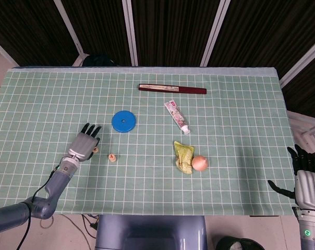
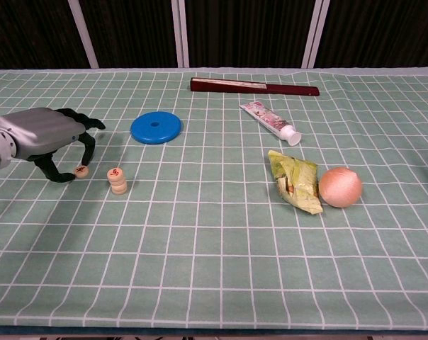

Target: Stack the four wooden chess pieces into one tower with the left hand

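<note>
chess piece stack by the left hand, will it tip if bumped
Probably. The chess piece stack is narrow, taller than wide, so a sideways nudge could topple it. Its small wooden discs look light and may slide. The left hand fingers rest close beside it.

Spread over the table: a green checked cloth (image 2: 221, 248). Near the far edge, lying lengthwise along it, a dark red closed fan (image 2: 254, 86). Just nearer than that, angled, a toothpaste tube (image 2: 270, 121). Left of the tube, flat on the cloth, a blue disc (image 2: 156, 127). Toward the right, touching side by side, a crumpled yellow-green packet (image 2: 295, 181) and an onion (image 2: 340, 187).
</note>
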{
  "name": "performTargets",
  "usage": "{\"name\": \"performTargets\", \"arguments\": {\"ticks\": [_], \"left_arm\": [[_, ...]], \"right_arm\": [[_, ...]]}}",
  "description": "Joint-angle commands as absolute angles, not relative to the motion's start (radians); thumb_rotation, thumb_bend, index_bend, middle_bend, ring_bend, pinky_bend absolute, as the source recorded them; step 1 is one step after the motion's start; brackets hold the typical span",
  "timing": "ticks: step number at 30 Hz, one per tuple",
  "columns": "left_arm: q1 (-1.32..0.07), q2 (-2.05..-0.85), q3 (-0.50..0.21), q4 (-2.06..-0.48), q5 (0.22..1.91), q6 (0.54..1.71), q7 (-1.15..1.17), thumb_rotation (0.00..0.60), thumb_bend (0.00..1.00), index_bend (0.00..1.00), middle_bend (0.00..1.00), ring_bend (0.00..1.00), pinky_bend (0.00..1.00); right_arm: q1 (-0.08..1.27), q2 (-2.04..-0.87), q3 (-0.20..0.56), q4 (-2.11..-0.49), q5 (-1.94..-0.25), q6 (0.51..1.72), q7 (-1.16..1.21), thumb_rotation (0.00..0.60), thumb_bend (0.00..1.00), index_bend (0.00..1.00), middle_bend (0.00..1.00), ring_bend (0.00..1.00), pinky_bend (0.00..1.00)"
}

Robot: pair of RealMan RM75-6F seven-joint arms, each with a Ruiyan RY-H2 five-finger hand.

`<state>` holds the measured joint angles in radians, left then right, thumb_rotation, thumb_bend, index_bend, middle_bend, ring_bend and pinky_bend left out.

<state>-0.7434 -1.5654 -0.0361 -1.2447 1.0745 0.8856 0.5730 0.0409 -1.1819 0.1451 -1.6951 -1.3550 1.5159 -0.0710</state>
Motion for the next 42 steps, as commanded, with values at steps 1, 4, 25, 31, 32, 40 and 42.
{"name": "performTargets", "arguments": {"ticks": [1,4,25,31,32,40,42], "left_arm": [[-0.744,-1.567,-0.036,-1.245,1.071,0.883,0.579,0.6,0.3,0.48,0.04,0.0,0.0],[-0.744,-1.57,-0.037,-1.241,1.066,0.879,0.587,0.6,0.3,0.48,0.04,0.0,0.0],[-0.751,-1.576,-0.04,-1.258,1.052,0.882,0.639,0.6,0.32,0.52,0.04,0.0,0.0],[-0.749,-1.572,-0.041,-1.264,1.047,0.889,0.648,0.6,0.32,0.5,0.04,0.0,0.0],[-0.749,-1.572,-0.041,-1.264,1.046,0.889,0.649,0.6,0.32,0.51,0.04,0.0,0.0],[-0.751,-1.562,-0.047,-1.283,1.043,0.888,0.648,0.6,0.34,0.52,0.04,0.0,0.0],[-0.752,-1.552,-0.052,-1.303,1.051,0.899,0.645,0.6,0.34,0.52,0.04,0.0,0.0]], "right_arm": [[0.041,-1.182,0.145,-1.695,-1.354,1.515,-0.071,0.6,0.23,0.08,0.01,0.0,0.0],[0.041,-1.181,0.145,-1.696,-1.354,1.515,-0.07,0.6,0.23,0.08,0.01,0.0,0.0],[0.041,-1.179,0.145,-1.697,-1.356,1.514,-0.068,0.6,0.23,0.08,0.01,0.0,0.0],[0.041,-1.179,0.144,-1.697,-1.355,1.514,-0.068,0.6,0.23,0.08,0.01,0.0,0.0],[0.041,-1.179,0.144,-1.697,-1.355,1.514,-0.068,0.6,0.23,0.08,0.01,0.0,0.0],[0.041,-1.178,0.144,-1.699,-1.355,1.514,-0.067,0.6,0.23,0.08,0.01,0.0,0.0],[0.041,-1.178,0.144,-1.699,-1.354,1.513,-0.067,0.6,0.23,0.08,0.01,0.0,0.0]]}}
